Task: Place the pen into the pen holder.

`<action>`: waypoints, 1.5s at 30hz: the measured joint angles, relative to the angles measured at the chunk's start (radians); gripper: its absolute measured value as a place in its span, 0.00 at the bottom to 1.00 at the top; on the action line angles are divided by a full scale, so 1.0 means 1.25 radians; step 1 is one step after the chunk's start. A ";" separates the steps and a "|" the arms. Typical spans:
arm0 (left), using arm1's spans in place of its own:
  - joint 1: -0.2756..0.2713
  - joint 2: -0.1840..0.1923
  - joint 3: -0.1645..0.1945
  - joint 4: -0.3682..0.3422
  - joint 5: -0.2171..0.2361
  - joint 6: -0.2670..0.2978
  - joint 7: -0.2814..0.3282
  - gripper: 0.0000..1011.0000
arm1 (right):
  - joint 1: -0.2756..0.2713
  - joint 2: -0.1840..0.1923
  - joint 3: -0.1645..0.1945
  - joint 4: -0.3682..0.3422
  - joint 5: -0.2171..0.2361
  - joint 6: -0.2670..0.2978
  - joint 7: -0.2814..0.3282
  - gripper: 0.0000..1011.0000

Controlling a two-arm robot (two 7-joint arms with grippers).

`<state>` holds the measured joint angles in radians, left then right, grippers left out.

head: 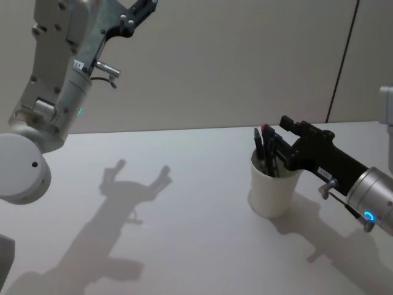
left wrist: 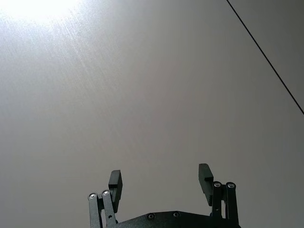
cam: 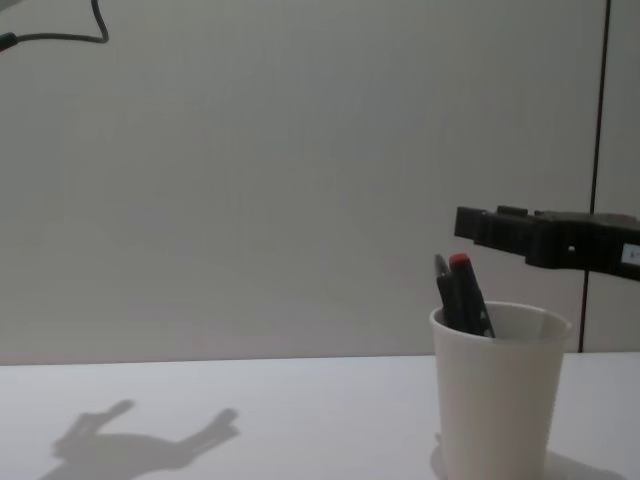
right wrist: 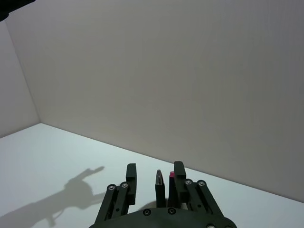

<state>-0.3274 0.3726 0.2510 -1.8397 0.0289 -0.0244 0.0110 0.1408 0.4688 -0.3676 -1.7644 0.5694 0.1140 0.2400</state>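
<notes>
Two pens (cam: 462, 293) stand in the cup (cam: 497, 392), leaning on its rim, as the right gripper (head: 284, 142) hovers just above with jaws parted and empty. Best drawn straight up, clear of the rim. The left gripper (left wrist: 160, 183) hangs wide, well away.

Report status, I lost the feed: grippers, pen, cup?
Left gripper open, raised, idle. Right gripper open above the white paper cup. Dark pens stand inside. Nothing obstructing.

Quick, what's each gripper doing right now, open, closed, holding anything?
Left gripper: open, holding nothing, raised high on the left.
Right gripper: open, holding nothing, level above the pen holder; the pens stand inside it.
</notes>
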 joint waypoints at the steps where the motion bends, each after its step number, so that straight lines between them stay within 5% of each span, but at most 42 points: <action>1: 0.000 0.000 0.000 0.000 0.000 0.000 0.000 0.99 | 0.000 0.000 0.000 0.000 0.000 0.000 0.000 0.47; 19: 0.000 0.000 0.000 0.000 0.000 0.000 0.000 0.99 | -0.003 0.011 0.009 -0.021 -0.005 -0.014 -0.008 0.99; 45: 0.000 0.000 0.000 0.000 0.000 0.000 0.000 0.99 | -0.038 0.144 0.128 -0.127 -0.001 -0.069 -0.175 0.99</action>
<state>-0.3274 0.3727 0.2510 -1.8397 0.0289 -0.0244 0.0110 0.0935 0.6491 -0.2079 -1.9232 0.5681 0.0272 0.0213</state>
